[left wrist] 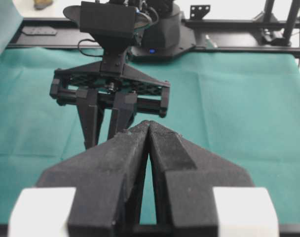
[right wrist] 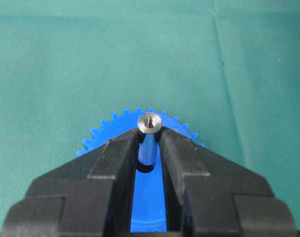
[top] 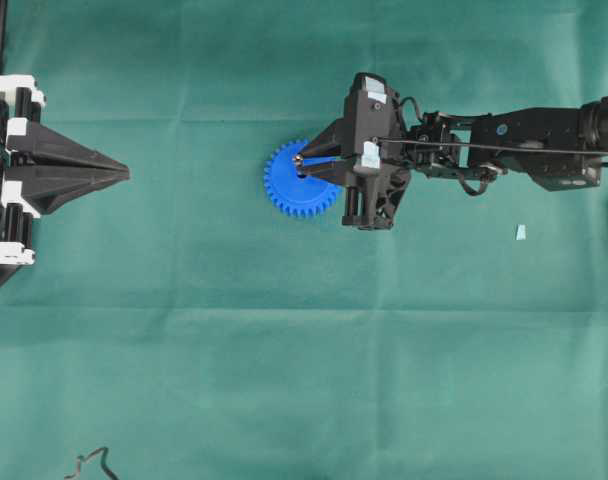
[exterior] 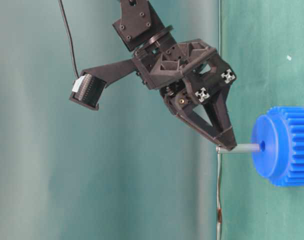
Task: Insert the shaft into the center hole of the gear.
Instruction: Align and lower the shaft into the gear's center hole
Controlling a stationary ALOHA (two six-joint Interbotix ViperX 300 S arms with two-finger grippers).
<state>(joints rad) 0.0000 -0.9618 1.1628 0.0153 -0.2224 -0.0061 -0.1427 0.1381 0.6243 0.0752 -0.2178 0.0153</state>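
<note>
The blue gear lies flat on the green cloth near the middle. My right gripper hangs over it, shut on the shaft, a small silvery pin held by its upper end. The pin stands square to the gear's face, and its lower end meets the center hole. In the right wrist view a dark ring of the center hole shows around the pin's foot, between the fingers. My left gripper rests at the far left, shut and empty, its tips touching.
A small pale scrap lies on the cloth right of the gear, below the right arm. A thin cable end curls at the bottom left. A black frame borders the table's far side behind the right arm.
</note>
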